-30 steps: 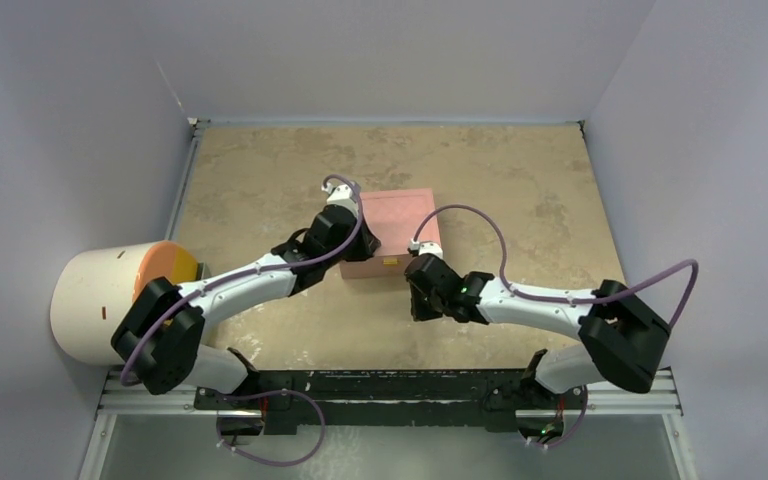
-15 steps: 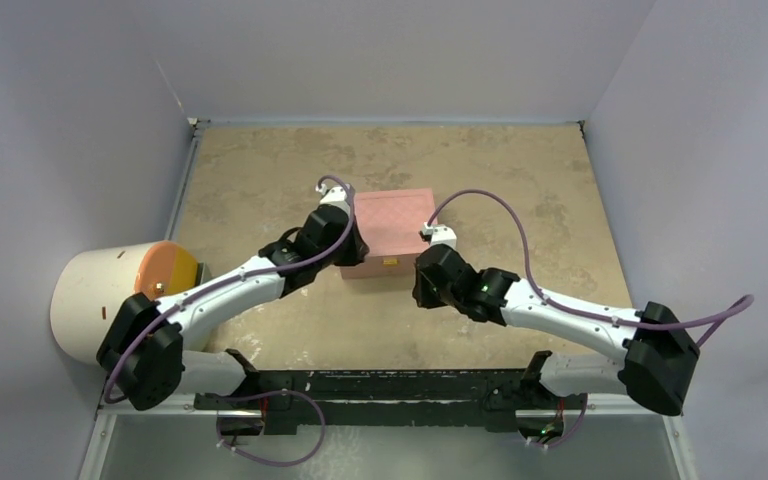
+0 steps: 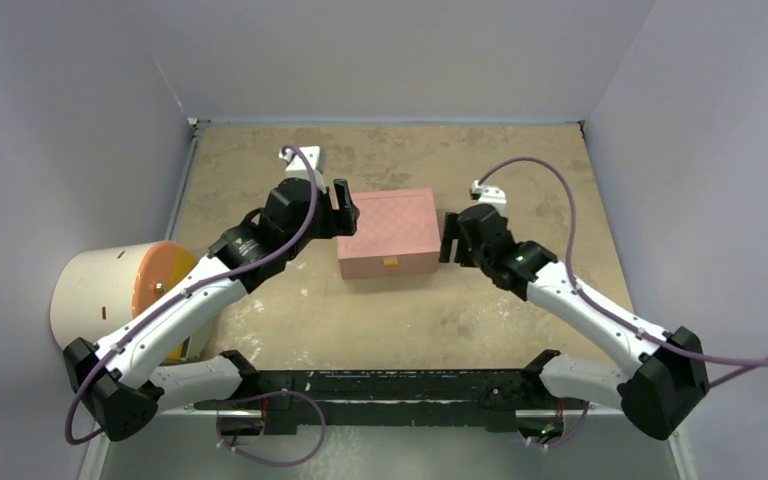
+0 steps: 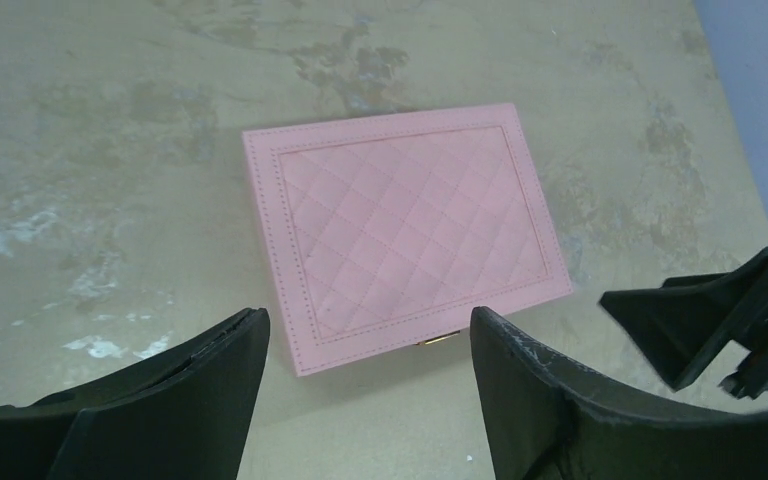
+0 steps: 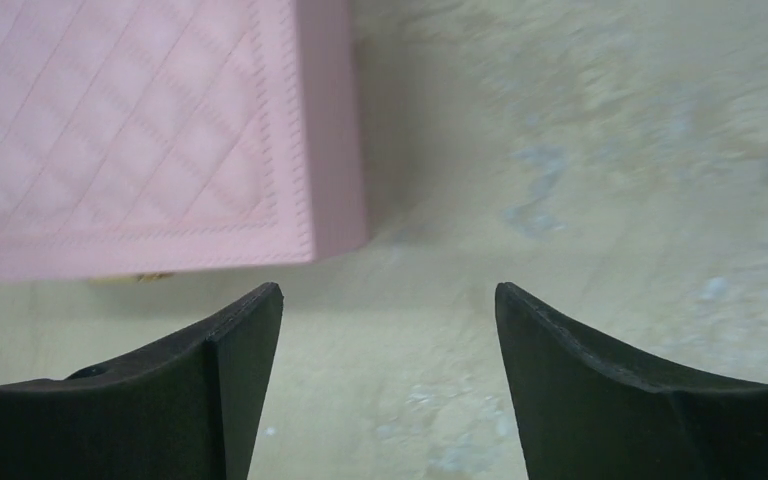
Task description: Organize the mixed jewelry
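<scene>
Farthest left, at the edge of the table [image 3: 520, 170], we see a white cylinder [image 3: 95, 300] with an orange end face turned toward the middle. The left arm [image 3: 190, 300] reaches from its base diagonally up past it. The left tool [image 3: 344, 208] hangs just beside the left short side of the pink box [image 3: 388, 232], apart from it. In the left wrist view its jaws stand open and nothing lies between them.

The pink box sits flat near the middle of the table. Its quilted lid is closed, and a small gold clasp [image 3: 391, 263] shows on the near side. We find no jewelry in any view, so we cannot tell where it lies.

Just right of the box, near its near right corner, hangs the right tool [image 3: 451, 238]. Its jaws are spread wide over bare table and hold nothing, as the right wrist view shows. The right arm [image 3: 580, 305] runs from there down to its base at the lower right.
</scene>
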Tool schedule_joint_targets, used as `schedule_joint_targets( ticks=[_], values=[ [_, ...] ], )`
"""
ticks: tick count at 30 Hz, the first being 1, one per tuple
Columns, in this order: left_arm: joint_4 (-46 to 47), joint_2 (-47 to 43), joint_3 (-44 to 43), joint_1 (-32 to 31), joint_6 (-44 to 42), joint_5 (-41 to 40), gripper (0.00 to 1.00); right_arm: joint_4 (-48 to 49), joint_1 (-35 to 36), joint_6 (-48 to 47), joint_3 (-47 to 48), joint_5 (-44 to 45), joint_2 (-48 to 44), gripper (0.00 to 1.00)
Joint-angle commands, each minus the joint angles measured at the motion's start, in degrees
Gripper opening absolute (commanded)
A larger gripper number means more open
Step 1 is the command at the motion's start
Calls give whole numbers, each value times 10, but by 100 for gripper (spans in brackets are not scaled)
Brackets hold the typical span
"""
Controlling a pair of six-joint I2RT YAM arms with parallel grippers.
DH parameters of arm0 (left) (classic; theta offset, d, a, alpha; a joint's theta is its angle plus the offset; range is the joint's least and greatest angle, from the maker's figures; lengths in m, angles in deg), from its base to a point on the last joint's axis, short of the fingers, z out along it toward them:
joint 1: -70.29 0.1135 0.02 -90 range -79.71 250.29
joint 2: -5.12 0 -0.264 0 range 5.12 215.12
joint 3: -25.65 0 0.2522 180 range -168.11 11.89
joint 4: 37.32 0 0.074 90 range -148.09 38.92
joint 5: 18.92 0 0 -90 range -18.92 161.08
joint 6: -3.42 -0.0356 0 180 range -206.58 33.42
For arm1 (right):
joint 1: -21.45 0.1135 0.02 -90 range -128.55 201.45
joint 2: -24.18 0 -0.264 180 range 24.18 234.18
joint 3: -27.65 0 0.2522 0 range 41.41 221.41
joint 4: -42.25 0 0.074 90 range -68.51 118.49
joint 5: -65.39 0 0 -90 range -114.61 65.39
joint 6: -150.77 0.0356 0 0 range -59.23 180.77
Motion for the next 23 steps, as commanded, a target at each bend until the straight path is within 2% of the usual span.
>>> schedule_joint_targets(
  ticks=[1, 3, 4, 11, 13, 18, 21, 23],
  values=[
    [-81, -29, -64, 0, -43, -78, 74, -19, -62, -51, 36, 13, -47, 87],
    [-104, -44, -83, 1, -48, -91, 75, -33, -65, -55, 42, 63, -68, 97],
    [-112, -59, -91, 1, -50, -94, 75, -38, -65, -58, 42, 83, -88, 99],
    [-104, -176, -80, 1, -77, -91, 76, -6, -65, -86, 2, 120, -225, 99],
    [-98, -210, -65, 1, -79, -89, 76, -6, -65, -67, -7, 134, -259, 99],
    [-83, -287, -24, 1, -76, -73, 77, -13, -65, -49, -33, 104, -316, 99],
    [-83, -325, -1, 1, -70, -67, 77, -1, -65, -72, -49, 34, -338, 99],
    [-85, -343, 8, 1, -67, -67, 77, -2, -65, -72, -40, 58, -337, 99]
  ],
)
